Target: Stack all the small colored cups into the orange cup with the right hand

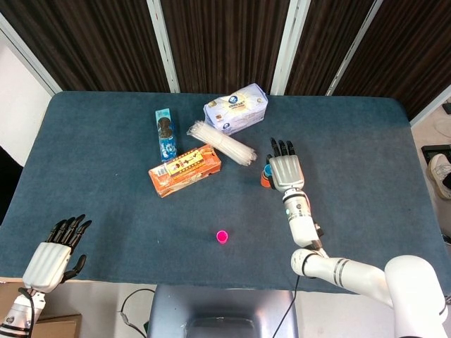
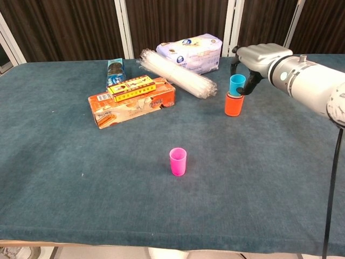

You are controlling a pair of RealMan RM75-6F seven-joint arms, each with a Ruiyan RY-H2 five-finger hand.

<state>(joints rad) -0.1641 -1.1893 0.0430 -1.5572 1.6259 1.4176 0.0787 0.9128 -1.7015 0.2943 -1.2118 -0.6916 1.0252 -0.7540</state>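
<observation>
The orange cup (image 2: 234,104) stands upright right of the table's middle, and its edge shows beside my right hand in the head view (image 1: 265,182). A blue cup (image 2: 237,84) sits partly inside the orange cup's mouth, with my right hand (image 2: 257,58) still gripping it from above and the right. In the head view this hand (image 1: 286,172) covers most of both cups, and only a sliver of the blue cup (image 1: 268,169) shows. A pink cup (image 2: 178,161) stands alone nearer the front edge (image 1: 222,236). My left hand (image 1: 51,258) rests at the front left corner, fingers spread, holding nothing.
An orange snack box (image 2: 132,101), a blue cookie packet (image 2: 114,70), a clear pack of plastic straws (image 2: 178,73) and a white tissue pack (image 2: 190,52) lie at the back, left of the orange cup.
</observation>
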